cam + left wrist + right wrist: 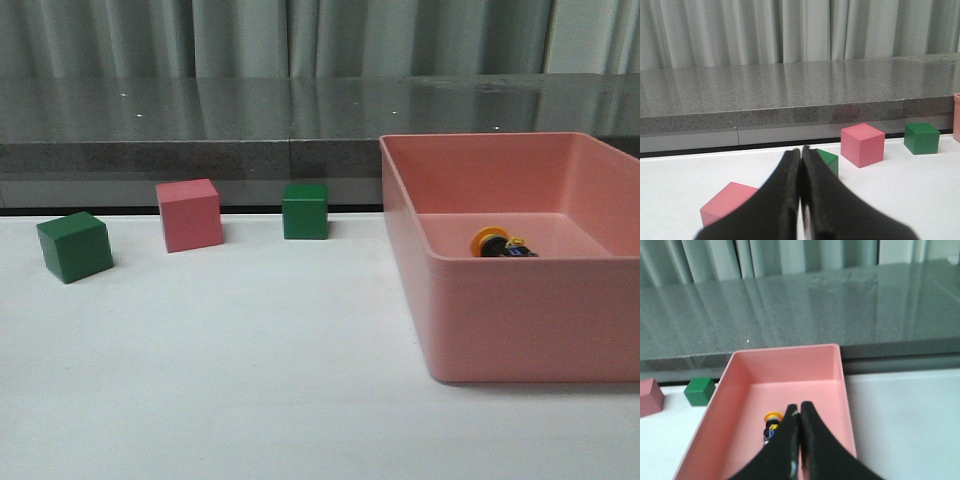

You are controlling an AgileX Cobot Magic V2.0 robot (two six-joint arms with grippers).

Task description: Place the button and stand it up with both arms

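The button (497, 244) is seen lying on its side inside the pink bin (520, 330), at the right of the front frame. Both the left fingers (801, 165) and right fingers (799, 417) are pressed together, empty; lifting and standing remain undone.

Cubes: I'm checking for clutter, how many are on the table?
4: one green cube far left, pink cube, second green cube by the bin, another pink cube seen only by the left wrist.
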